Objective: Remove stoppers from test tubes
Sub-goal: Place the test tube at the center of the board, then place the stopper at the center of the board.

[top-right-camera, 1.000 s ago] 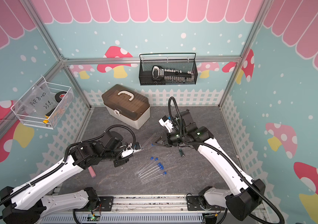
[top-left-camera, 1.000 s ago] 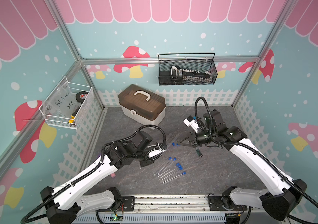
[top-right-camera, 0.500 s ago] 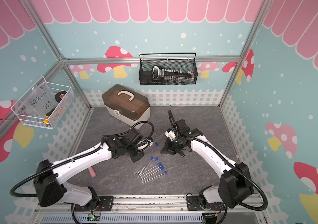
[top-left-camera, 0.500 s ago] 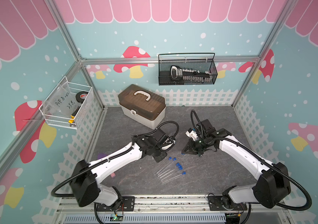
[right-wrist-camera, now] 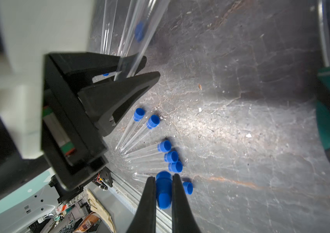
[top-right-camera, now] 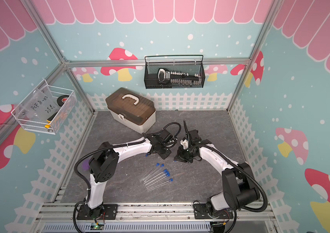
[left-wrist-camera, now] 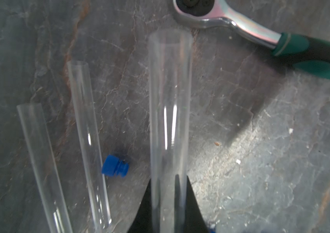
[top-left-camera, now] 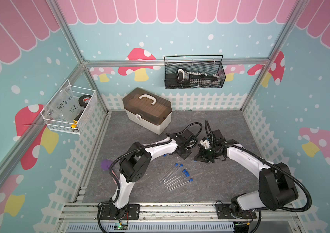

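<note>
In the left wrist view my left gripper (left-wrist-camera: 169, 179) is shut on a clear test tube (left-wrist-camera: 169, 113) whose far end is open. My right gripper (right-wrist-camera: 163, 193) is shut on a blue stopper (right-wrist-camera: 163, 189). In both top views the two grippers sit low over the floor, left (top-left-camera: 184, 155) and right (top-left-camera: 197, 160), close together but apart. Several stoppered test tubes (top-left-camera: 177, 177) (right-wrist-camera: 140, 133) lie fanned out in front of them. Two open tubes (left-wrist-camera: 85, 131) (left-wrist-camera: 39, 157) and a loose stopper (left-wrist-camera: 115, 165) lie beside the held tube.
A ratchet wrench (left-wrist-camera: 260, 36) with a green-and-dark handle lies just beyond the held tube's open end. A brown-lidded toolbox (top-left-camera: 147, 110) stands at the back. A black mesh basket (top-left-camera: 194, 74) and a white wire basket (top-left-camera: 69, 109) hang on the walls. A small purple object (top-left-camera: 105, 164) lies at the left.
Both arms have come down from a raised pose to just above the floor. The left gripper has shifted right, toward the right gripper.
</note>
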Controlling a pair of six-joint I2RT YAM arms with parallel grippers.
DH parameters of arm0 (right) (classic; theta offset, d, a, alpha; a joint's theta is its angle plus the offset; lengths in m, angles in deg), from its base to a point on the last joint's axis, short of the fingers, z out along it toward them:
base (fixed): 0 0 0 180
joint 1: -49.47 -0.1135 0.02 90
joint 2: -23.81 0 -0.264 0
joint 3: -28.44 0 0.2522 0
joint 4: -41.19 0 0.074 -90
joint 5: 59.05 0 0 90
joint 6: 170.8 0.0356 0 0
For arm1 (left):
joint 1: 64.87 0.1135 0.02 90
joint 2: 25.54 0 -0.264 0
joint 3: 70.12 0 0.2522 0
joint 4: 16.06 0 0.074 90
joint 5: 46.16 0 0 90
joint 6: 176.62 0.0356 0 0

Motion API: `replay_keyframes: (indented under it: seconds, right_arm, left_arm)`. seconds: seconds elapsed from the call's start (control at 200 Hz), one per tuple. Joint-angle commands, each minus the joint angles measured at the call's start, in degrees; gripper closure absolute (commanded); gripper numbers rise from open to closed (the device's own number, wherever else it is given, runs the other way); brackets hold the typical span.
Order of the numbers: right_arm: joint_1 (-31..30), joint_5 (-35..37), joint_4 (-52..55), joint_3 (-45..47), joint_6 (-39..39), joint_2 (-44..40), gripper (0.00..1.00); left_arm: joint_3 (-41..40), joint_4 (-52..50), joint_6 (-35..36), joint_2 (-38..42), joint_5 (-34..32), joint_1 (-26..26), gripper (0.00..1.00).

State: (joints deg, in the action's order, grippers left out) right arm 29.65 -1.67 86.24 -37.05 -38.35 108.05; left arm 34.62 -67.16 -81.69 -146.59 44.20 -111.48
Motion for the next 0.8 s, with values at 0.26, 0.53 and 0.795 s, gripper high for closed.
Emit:
replay_keyframes:
  seconds: [0.26,0.53,0.795]
  right_arm:
    - [0.2,2.2,-12.6,3.6,4.3,7.2,1.00]
    - [0.3,3.6,-18.9,2.2,5.9,15.2,1.00]
    - [0.3,4.0,-20.6,-0.5,6.5,18.6,0.97]
  left_arm:
    - [4.6,-0.2,0.0,-5.7,3.1,0.6,0.82]
    - [4.9,-1.0,-0.6,-3.9,4.1,1.2,0.53]
    - [5.4,-6.7,-1.3,5.3,3.2,2.0,0.51]
